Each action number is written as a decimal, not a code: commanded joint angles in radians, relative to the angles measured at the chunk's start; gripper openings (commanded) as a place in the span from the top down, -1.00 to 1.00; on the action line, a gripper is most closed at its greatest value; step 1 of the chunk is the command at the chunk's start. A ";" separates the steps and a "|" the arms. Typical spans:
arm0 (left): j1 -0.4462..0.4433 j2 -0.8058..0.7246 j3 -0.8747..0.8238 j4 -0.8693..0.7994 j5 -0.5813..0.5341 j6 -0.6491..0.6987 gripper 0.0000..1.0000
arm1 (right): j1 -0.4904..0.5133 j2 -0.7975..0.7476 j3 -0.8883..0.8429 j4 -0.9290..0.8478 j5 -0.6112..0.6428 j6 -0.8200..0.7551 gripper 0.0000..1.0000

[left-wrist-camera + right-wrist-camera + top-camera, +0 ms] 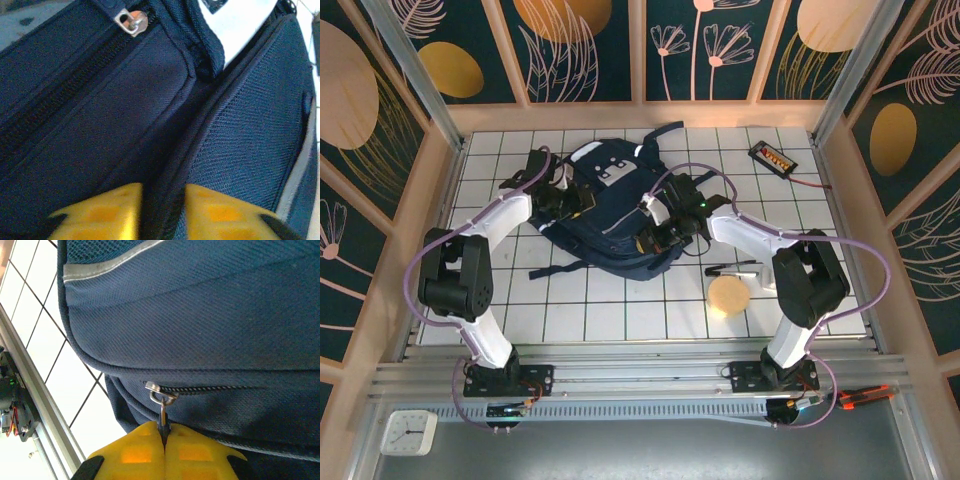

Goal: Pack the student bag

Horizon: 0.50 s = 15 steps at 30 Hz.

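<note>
The student bag (610, 205), a dark navy backpack with pale patches, lies flat mid-table. My left gripper (572, 205) rests on its left side. In the left wrist view its yellow fingers (102, 212) are closing on a raised piped seam of the student bag (165, 165), and a silver zipper slider (131, 22) sits farther up. My right gripper (655, 237) is at the bag's near right edge. In the right wrist view the right gripper (164, 437) is shut on the metal zipper pull (163, 412), which hangs from the end of a closed zip on the student bag (210, 315).
A black device with an orange label (772, 156) and its cable lie at the far right. A black pen (730, 270) and a round wooden disc (728, 295) lie near the right arm. A bag strap (555, 270) trails toward the front. A clock (408, 432) sits below the rail.
</note>
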 commanded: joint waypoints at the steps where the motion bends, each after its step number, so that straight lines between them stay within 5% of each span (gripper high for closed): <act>1: -0.001 -0.033 -0.075 0.143 0.098 -0.095 0.75 | -0.009 -0.010 0.020 -0.045 -0.006 0.004 1.00; 5: -0.004 -0.125 -0.220 0.354 0.093 -0.291 0.88 | -0.002 -0.009 0.031 -0.049 -0.015 0.017 1.00; 15: -0.022 -0.333 -0.536 0.683 -0.200 -0.676 1.00 | 0.094 -0.030 0.062 -0.072 -0.029 0.043 1.00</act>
